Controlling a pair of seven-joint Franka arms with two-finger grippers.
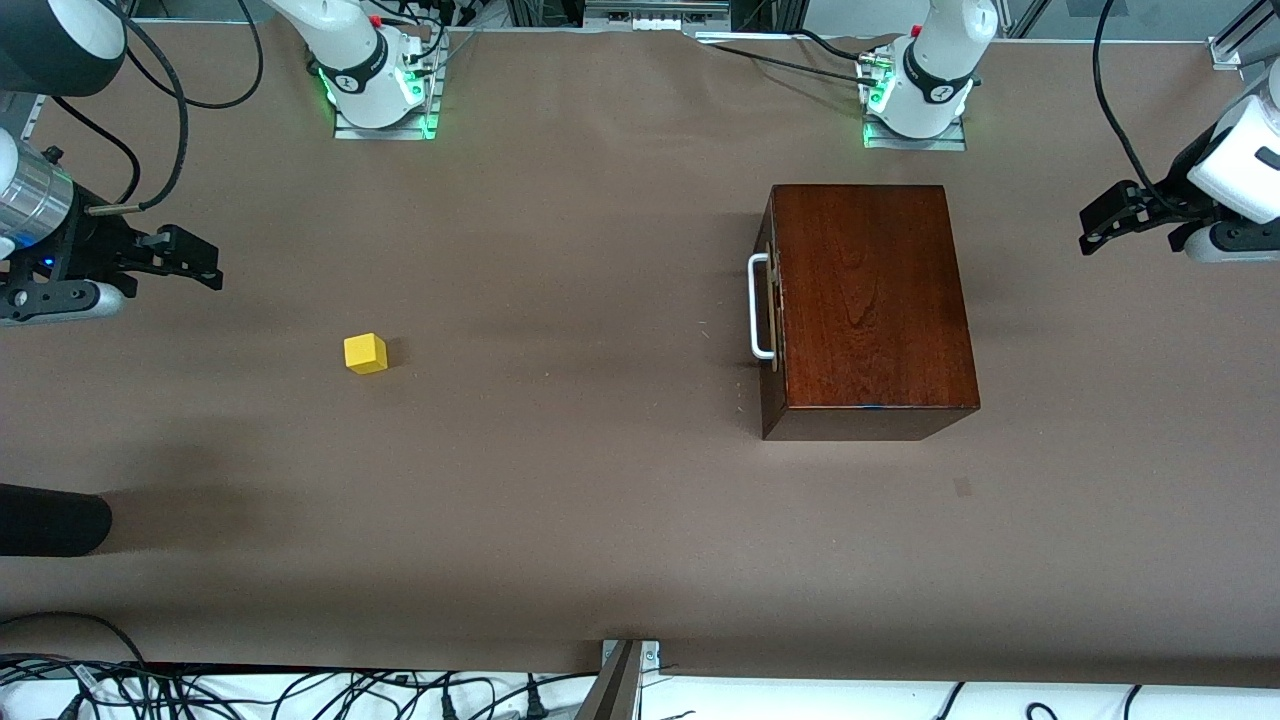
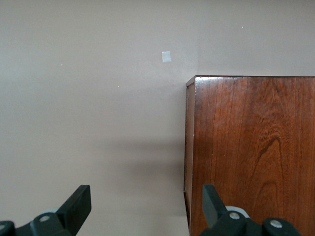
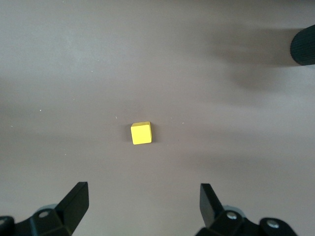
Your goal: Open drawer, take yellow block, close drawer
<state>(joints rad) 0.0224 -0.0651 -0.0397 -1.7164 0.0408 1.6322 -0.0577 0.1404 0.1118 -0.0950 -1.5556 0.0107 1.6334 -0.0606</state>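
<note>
Yellow block [image 1: 365, 353] lies on the table, apart from the open right jaws [image 1: 190, 262].

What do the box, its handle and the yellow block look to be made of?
Box: dark reddish wood, glossy finish with visible grain. Handle: white bar, probably painted metal or plastic. Block: plain matte yellow, painted wood or plastic; cannot tell.

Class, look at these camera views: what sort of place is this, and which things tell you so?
Most likely a robotics lab: two arm bases bolted along a brown covered table, loose cables at its edges, and only test props, a yellow block and a wooden box.
</note>
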